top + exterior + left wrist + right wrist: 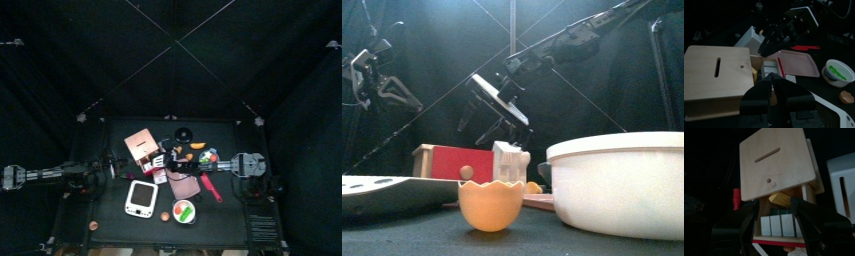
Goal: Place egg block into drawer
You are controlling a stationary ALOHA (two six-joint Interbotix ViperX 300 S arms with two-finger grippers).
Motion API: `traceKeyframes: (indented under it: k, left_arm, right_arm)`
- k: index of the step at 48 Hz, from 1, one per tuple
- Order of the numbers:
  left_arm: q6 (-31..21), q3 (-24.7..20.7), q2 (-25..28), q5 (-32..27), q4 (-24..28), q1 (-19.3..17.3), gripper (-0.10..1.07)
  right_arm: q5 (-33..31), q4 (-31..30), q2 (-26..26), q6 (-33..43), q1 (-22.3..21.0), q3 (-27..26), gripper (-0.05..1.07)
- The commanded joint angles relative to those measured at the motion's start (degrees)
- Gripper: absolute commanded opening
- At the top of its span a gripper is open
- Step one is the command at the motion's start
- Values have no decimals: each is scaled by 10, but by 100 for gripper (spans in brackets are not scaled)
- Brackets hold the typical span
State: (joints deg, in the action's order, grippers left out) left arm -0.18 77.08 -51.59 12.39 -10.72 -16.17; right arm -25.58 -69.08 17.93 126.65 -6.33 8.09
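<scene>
1. Black curtains enclose the pen on all sides; folds show faintly in the front view.
2. Thin diagonal lines cross overhead and meet above the table.
3. A small black table sits at the middle, its surface dark and matte.
4. Light is dim and falls mainly on the table area.

R gripper fingers spread over open drawer, w/ tan block betw. them under wooden box.

Dim, dark scene; overhead light brightens the white bowl in front, while both wrist views look murky and soft.
</scene>
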Motion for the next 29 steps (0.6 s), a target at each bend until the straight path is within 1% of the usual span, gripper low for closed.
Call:
traceKeyframes:
  k: [1, 7, 11, 16, 21, 29]
  left_arm:
    - [2, -8, 2, 2, 0, 1, 51]
    - [4, -7, 2, -6, 1, 2, 51]
    - [4, -10, 2, -18, 4, 2, 51]
    - [1, -11, 2, -39, 3, 3, 51]
    - [-1, -15, 2, -75, -4, 9, 51]
    - [2, -36, 4, -161, -33, 33, 51]
  right_arm:
    - [2, -9, -24, -1, 0, -14, 87]
    - [11, -41, -45, -2, 16, 1, 87]
    - [21, -72, -69, -1, 34, 30, 87]
    - [26, -91, -105, -1, 56, 76, 87]
    - [26, -98, -137, -1, 70, 128, 87]
    - [25, -98, -191, 0, 89, 219, 87]
